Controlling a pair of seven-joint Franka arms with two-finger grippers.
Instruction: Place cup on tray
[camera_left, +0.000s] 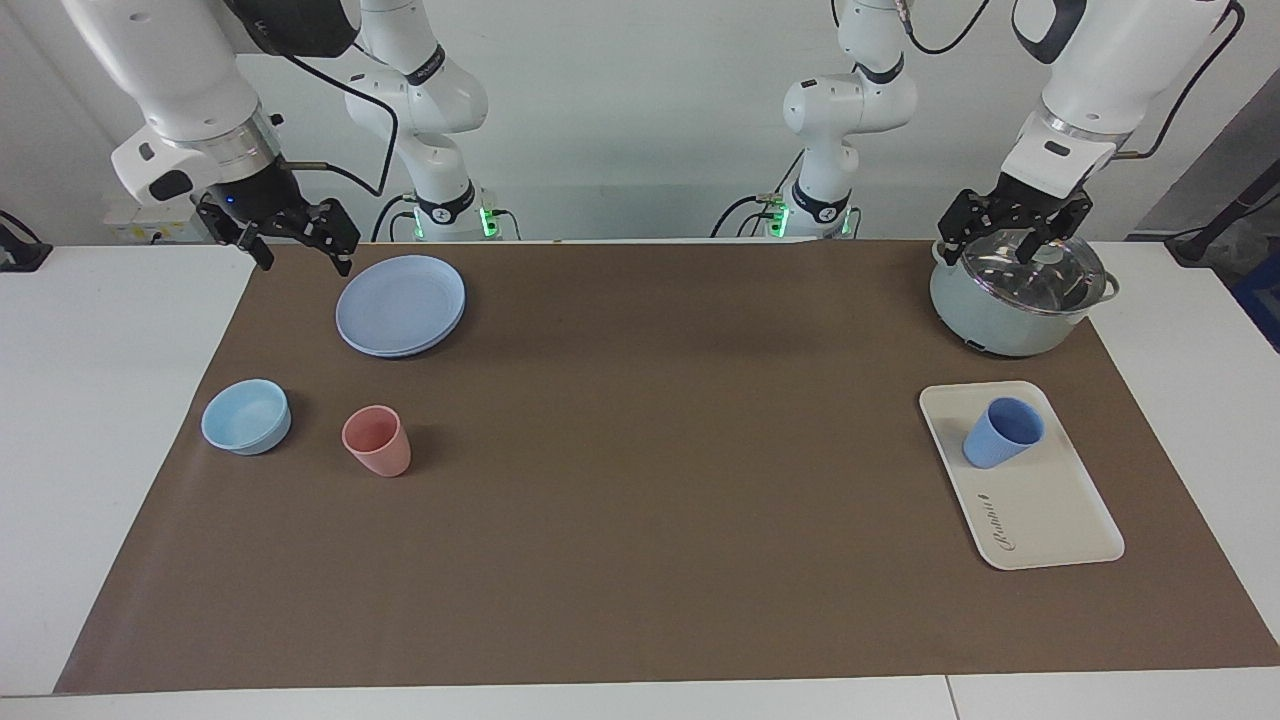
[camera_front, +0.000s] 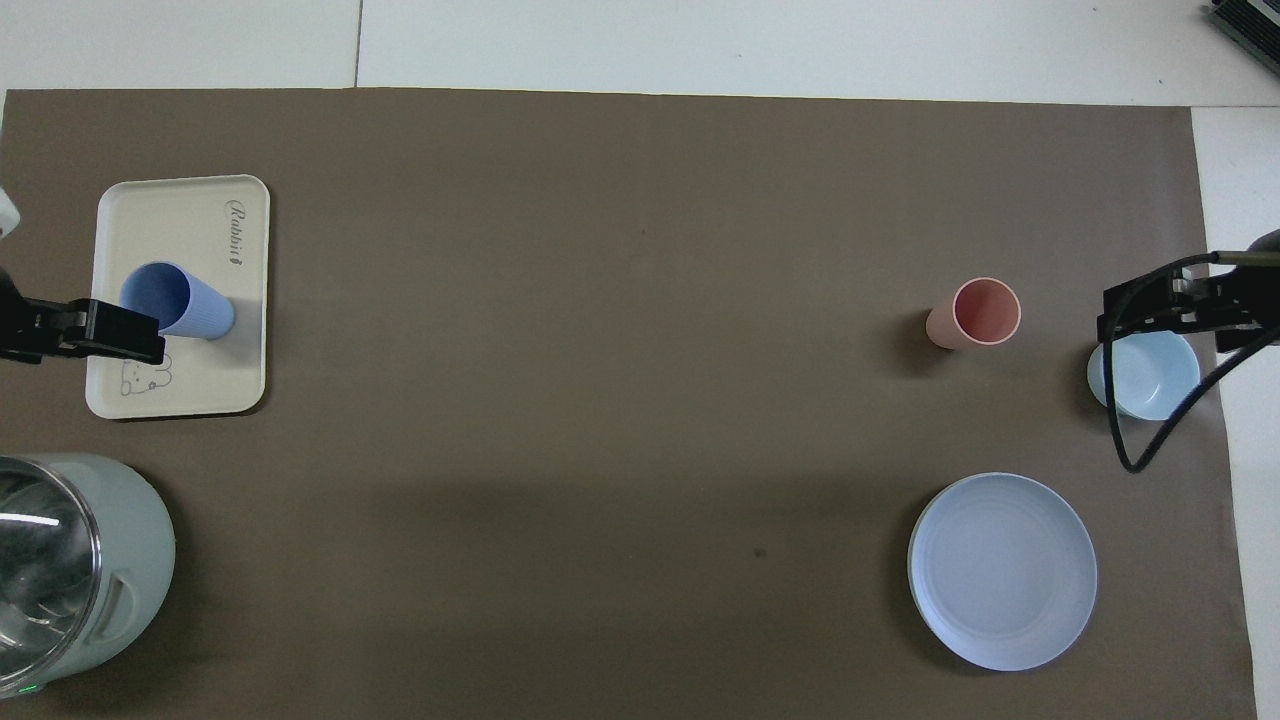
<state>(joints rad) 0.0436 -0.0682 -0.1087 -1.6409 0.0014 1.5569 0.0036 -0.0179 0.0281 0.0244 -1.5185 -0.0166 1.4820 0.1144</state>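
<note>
The cup (camera_left: 1002, 432) stands upright on the tray (camera_left: 1050, 510), open mouth up and nothing showing inside it, on the half of the tray nearer the robots. The tray lies flat on the brown mat (camera_left: 640, 480) toward the left arm's end of the table; its cursive lettering sits at the end farther from the robots and the little bear drawing (camera_front: 145, 375) at the nearer end, just beside the cup. Apart from the cup, the tray carries nothing.

The pot (camera_left: 1015, 300), pale green with a glass lid closed on it, stands nearer the robots than the tray. The left gripper (camera_left: 1018, 232) hangs in the air over the tray's end of the table, fingers spread and holding nothing.

Taking the tray as the mark, the other dishes all lie well apart from it toward the right arm's end: the pink cup (camera_left: 377, 440) upright and empty, the light-blue bowl (camera_left: 246, 416) beside it, also empty, and the round blue plate (camera_left: 401, 304) nearer the robots, bare. The right gripper (camera_left: 293, 237) hangs raised above the mat near the pink cup, fingers apart, gripping nothing.
</note>
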